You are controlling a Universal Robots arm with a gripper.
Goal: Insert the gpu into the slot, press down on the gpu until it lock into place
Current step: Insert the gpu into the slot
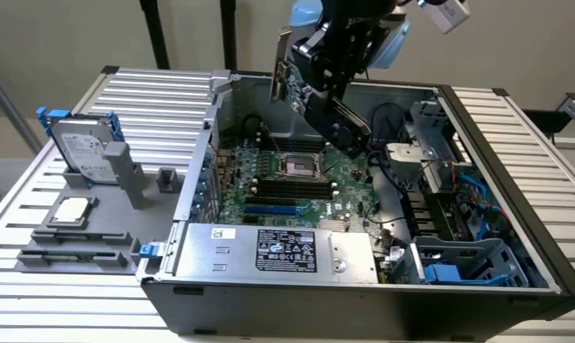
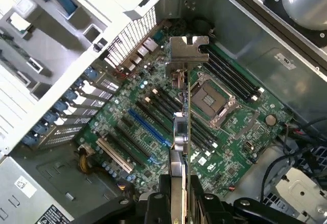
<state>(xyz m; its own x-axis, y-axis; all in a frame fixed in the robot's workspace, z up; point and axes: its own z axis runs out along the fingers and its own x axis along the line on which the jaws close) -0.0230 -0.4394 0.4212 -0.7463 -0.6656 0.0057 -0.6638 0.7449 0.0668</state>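
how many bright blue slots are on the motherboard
1. The slot lies on the motherboard, near a cream slot. The gpu, held above by the tool, covers a strip of board, so another could be hidden.

Exterior view: the arm (image 1: 349,21) is running off the top edge. The gripper (image 1: 343,128) is covering most of the gpu (image 1: 287,77), leaving one green-and-silver strip showing.

Wrist view: the gpu (image 2: 183,132) is presenting edge-on, so both faces are hidden. Its near end and the gripper (image 2: 179,208) are being cut off by the picture's edge.

The print on the power-supply label (image 1: 285,250) is coming out too small to read.
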